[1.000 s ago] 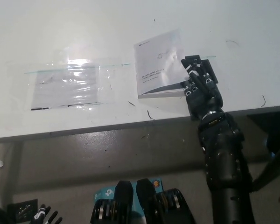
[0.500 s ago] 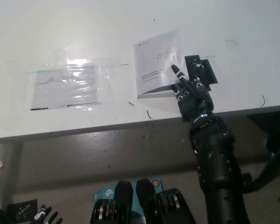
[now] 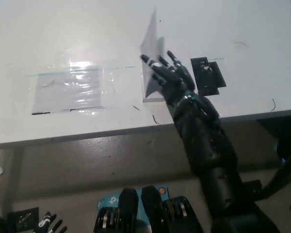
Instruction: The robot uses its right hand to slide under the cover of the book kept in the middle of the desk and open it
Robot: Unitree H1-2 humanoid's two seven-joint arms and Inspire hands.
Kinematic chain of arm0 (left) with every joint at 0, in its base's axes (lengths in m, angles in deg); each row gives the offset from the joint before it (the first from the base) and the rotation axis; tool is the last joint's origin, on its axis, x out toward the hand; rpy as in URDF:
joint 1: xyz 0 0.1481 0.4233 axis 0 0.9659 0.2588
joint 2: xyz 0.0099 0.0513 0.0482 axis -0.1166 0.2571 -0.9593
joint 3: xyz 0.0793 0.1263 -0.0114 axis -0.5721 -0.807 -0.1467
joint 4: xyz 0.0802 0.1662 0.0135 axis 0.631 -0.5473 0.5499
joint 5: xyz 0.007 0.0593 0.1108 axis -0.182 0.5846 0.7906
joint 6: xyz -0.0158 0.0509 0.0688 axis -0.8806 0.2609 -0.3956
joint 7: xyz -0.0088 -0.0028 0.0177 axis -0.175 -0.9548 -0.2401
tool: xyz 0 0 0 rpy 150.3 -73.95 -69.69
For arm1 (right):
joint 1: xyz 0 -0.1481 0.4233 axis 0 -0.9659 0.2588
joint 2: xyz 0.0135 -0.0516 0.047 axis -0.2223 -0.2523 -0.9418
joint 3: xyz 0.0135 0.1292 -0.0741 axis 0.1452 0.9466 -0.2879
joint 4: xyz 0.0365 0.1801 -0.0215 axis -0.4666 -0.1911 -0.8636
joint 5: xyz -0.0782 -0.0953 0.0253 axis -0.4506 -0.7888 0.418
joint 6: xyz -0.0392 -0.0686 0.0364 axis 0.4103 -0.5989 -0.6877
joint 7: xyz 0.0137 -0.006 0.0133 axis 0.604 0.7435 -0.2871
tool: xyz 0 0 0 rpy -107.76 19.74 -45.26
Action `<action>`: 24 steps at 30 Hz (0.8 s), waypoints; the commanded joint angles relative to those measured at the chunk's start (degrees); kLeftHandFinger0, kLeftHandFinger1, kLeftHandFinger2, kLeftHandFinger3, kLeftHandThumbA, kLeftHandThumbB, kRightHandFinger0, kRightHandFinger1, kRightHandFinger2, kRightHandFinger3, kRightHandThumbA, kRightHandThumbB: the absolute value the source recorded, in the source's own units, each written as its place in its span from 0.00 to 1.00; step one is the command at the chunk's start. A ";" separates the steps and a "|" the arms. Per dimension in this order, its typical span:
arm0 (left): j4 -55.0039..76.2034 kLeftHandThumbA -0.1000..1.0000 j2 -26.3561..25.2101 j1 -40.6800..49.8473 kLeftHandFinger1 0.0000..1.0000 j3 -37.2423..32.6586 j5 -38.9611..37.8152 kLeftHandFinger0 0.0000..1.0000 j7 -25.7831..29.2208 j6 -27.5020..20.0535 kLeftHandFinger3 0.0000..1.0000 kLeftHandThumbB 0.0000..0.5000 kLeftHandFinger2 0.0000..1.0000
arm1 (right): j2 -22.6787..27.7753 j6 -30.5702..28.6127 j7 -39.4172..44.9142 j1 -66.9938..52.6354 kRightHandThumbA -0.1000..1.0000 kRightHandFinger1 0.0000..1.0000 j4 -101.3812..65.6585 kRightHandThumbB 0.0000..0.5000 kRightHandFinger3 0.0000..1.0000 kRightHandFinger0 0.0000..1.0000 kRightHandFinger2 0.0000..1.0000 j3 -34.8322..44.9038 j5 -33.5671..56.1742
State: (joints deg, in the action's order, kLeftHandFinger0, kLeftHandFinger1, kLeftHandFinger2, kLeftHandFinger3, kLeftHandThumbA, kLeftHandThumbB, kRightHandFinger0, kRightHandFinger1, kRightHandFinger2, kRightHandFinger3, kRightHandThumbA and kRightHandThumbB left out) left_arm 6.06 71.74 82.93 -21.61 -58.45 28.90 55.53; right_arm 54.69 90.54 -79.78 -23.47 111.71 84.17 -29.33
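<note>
The cover (image 3: 152, 36) of the book (image 3: 151, 82) now stands lifted, tilted up toward the table's far edge, where half a second ago it was only partly raised. The right hand (image 3: 169, 74) has swung leftward from the book's right side and now lies over the opened book, its fingers (image 3: 153, 64) spread and reaching under the raised cover, holding nothing. That suggests the slide under the cover has worked and the opening is well under way; the cover likely still needs to be pushed over to the left to lie flat.

The book lies near the table's front edge, roughly at its middle, with the raised cover just beyond and left of the fingertips. A black flat object (image 3: 207, 75) lies on the table just right of the hand, uncovered now. A clear plastic sheet (image 3: 70, 87) rests well to the left. The left hand (image 3: 47, 224) hangs low at the lower left, below the table; it is spread open.
</note>
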 commanded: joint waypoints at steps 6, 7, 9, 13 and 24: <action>1.27 0.92 -0.41 -0.34 0.78 -1.04 0.18 0.78 -0.35 -0.27 0.93 0.33 0.82 | 1.97 -6.24 7.98 4.17 1.00 0.81 7.82 0.35 0.99 0.82 0.82 -10.03 -11.11; 1.34 0.92 -0.52 -0.75 0.79 -1.07 0.13 0.79 -0.30 -0.16 0.94 0.33 0.82 | 2.15 -6.46 8.11 4.49 1.00 0.81 8.28 0.35 0.99 0.82 0.81 -10.15 -11.14; 1.08 0.90 -0.55 -1.07 0.78 -1.01 0.06 0.79 -0.27 -0.23 0.90 0.35 0.81 | 2.52 -7.13 8.38 3.57 1.00 0.80 11.08 0.25 1.00 0.79 0.81 -12.53 -13.89; 0.66 0.90 -0.85 -1.26 0.79 -1.13 0.31 0.80 -0.55 -0.56 0.89 0.34 0.81 | 2.78 -8.66 9.46 2.41 1.00 0.81 14.20 0.28 1.00 0.80 0.84 -14.21 -15.58; 0.58 0.89 -0.87 -1.68 0.78 -1.44 0.53 0.78 -0.61 -0.69 0.86 0.38 0.79 | 2.39 -9.99 9.98 2.14 1.00 0.82 18.03 0.33 1.00 0.78 0.86 -15.88 -19.90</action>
State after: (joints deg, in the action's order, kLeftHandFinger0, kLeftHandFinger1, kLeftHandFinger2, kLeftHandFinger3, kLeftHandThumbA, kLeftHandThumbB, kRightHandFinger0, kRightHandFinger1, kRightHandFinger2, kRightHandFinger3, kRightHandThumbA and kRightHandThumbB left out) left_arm 5.98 71.60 81.87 -22.69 -58.20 28.92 55.54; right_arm 57.40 80.89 -71.47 -22.25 127.16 68.98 -46.09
